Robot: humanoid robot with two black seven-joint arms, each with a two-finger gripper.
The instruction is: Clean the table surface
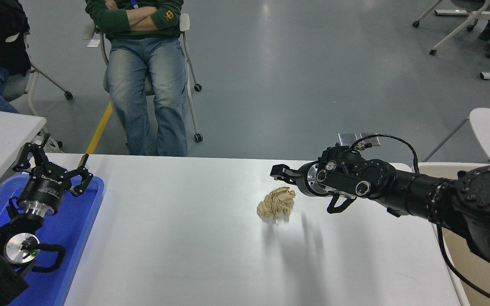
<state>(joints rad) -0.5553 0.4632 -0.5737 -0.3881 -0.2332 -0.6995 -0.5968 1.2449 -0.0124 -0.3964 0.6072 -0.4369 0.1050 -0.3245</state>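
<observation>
- I have the glossy white rectangular table surface [177, 238] filling the lower half of my head view, its long axis running left to right across the picture and its far edge facing a seated person in jeans [147, 80].
- Near its middle lies the only litter I can see, a crumpled tan paper ball [276, 203], resting free on the surface.
- My right gripper [282, 171] comes in from the right edge, pointing steeply down and tilted to the left, just above and behind the ball's upper right corner, not touching it.
- I cannot tell how wide its jaws stand; from this angle only one dark fingertip shows clearly.
- The left gripper [53, 163] is parked over the blue plastic tray [79, 225] at the lower left, jaws spread wide and holding nothing.
- I judge the ball light, soft and springy: it should crush a little under the jaws and could skid on the slick top if nudged sideways.
- It is roughly round with no clear long axis, so I would pinch across its bulk from above.
- The beige rectangular bin [474, 259] at the right looks like the place for it.
</observation>
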